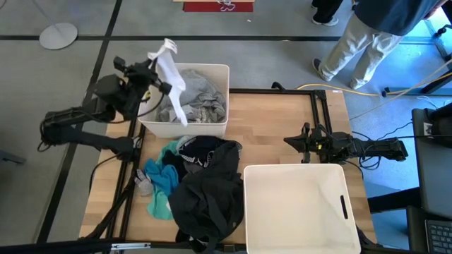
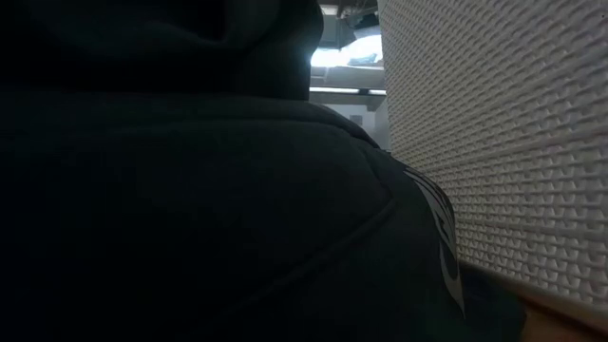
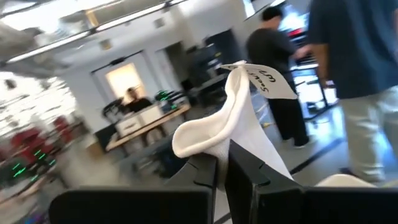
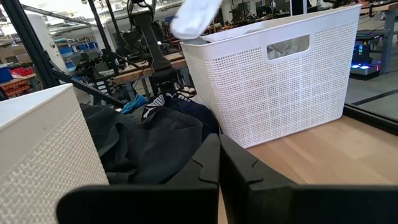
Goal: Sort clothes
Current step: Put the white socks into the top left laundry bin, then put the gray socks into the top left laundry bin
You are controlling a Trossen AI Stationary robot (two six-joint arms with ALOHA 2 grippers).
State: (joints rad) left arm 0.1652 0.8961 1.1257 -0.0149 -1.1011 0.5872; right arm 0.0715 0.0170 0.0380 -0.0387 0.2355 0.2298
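My left gripper [image 1: 162, 79] is shut on a white garment [image 1: 171, 74] over the far white bin's left side. That bin [image 1: 220, 70] holds grey and white clothes [image 1: 201, 102]. A pile of clothes lies on the table near the bin: a black garment [image 1: 208, 194], teal pieces [image 1: 164, 180] and a mint green one [image 1: 159, 206]. My right gripper [image 1: 288, 141] is shut and empty, low over the table at the right, beyond the near white bin [image 1: 339, 175]. In the low view the black garment [image 2: 190, 190] fills most of the picture. My left gripper pinches a bunched part of the white garment [image 3: 231, 134] between its two fingers [image 3: 205, 174]. It comes from the table's left side. One end with a label [image 3: 267, 79] stands past the fingertips. The rest hangs clear over the far bin [image 1: 182, 113].
The near bin's ribbed wall [image 2: 503, 142] stands beside the black garment. A person [image 1: 367, 35] stands beyond the table's far right corner. Bare wood [image 1: 275, 120] lies between the two bins. The right wrist view shows the far bin [image 4: 273, 81] and black clothes [image 4: 149, 143].
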